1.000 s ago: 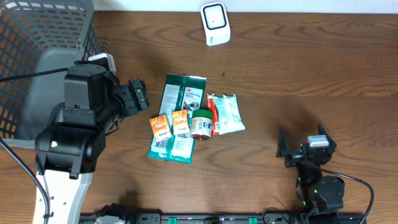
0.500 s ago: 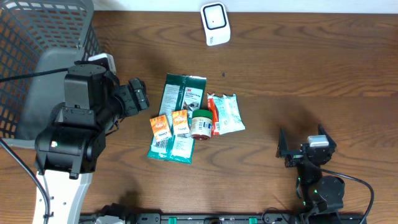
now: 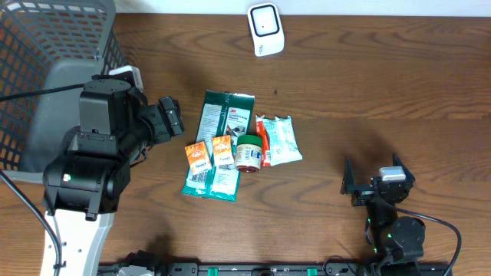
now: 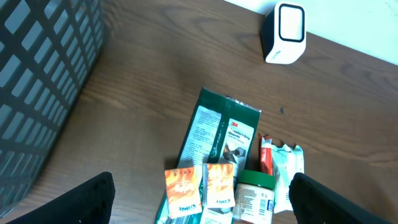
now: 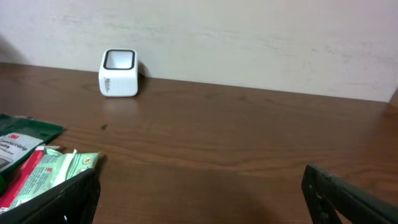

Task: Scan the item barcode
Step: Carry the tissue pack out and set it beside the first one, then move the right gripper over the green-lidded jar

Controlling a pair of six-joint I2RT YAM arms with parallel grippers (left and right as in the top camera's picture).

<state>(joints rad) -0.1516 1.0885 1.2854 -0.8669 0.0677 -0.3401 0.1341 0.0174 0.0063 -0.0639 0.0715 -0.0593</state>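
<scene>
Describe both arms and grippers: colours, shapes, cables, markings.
Left arm: bulky matte-black rounded housings on a white lower link, with a small white block on top and a black cable running off it. Left gripper: black, blocky. Right arm: slimmer, black, with tiny green lights and a thin black cable looping off. Right gripper: black fingers, silver-grey block at the base. No readable markings.

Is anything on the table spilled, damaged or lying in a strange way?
Nothing looks spilled or damaged. The only untidy part is the middle: two orange sachets lie on the green packet, which sits slightly askew, with a small jar close beside them. The scanner stands apart at the far edge.
</scene>
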